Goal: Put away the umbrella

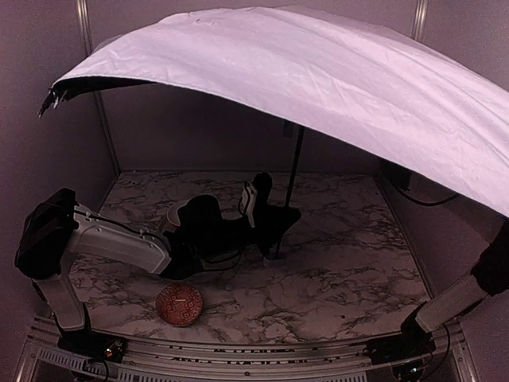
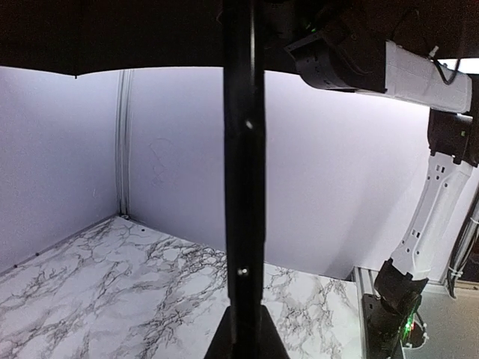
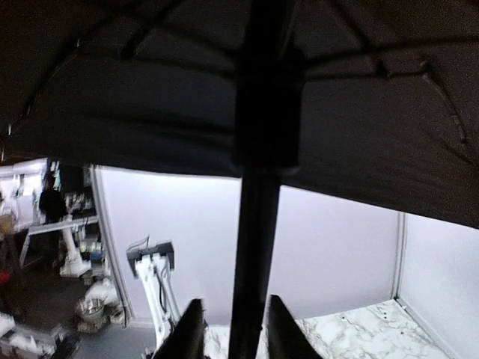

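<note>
Lavender canopy fabric of the umbrella (image 1: 318,87) sits closest to the overhead camera, fully spread and tilted, spanning the upper and right part of that view. Its thin black shaft (image 1: 296,163) descends from under the canopy toward the middle of the marble table (image 1: 358,263); the lower end reaches the surface area, but its contact is too dark to confirm. From the left side, the left gripper (image 1: 280,227) reaches in low and is clamped on the lower section of the shaft, which rises straight out from between its fingers in the left wrist view. Higher up, just below the dark underside and ribs, the right gripper (image 3: 238,333) straddles the shaft with its jaws partly parted: a sliver of background shows between one finger and the shaft, so it has no firm hold. A red patterned bowl (image 1: 180,305) rests near the front table edge, well apart from the shaft.
</note>
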You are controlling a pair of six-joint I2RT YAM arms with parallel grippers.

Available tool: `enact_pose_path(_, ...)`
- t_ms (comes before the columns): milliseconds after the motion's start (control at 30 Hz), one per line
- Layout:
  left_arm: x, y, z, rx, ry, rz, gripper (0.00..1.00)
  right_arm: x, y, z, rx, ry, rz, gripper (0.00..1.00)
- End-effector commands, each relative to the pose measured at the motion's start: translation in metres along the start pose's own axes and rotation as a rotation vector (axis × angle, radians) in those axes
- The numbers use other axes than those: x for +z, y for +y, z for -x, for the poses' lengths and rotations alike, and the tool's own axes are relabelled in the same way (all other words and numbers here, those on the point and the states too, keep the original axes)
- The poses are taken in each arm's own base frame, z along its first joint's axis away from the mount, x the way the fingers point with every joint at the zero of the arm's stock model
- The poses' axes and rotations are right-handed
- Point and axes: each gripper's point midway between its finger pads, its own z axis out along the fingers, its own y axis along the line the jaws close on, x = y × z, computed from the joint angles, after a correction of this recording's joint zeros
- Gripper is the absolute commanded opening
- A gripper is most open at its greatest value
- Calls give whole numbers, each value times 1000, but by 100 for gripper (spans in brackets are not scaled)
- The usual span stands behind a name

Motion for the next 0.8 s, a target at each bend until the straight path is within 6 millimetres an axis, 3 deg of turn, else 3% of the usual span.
enact_pose_path(0,-7,17,36,-106,-130,163,0,-15,-35,16,-88,-52,-281,45)
enact_pose_path(133,-8,27,34,-34,-107,328,0,-33,-71,-6,-84,-51,-471,59)
enact_pose_path(300,-5,46,23,84,-25,549,0,-31,-90,-30,-59,-18,-539,71)
enact_pose_path(467,-5,60,14,142,32,707,0,-23,-99,-46,-49,-9,-592,74)
enact_pose_path(667,-3,70,5,161,86,781,0,-24,-104,-54,-53,-4,-634,68)
enact_pose_path(767,0,67,5,165,91,771,0,-24,-107,-57,-50,5,-644,45)
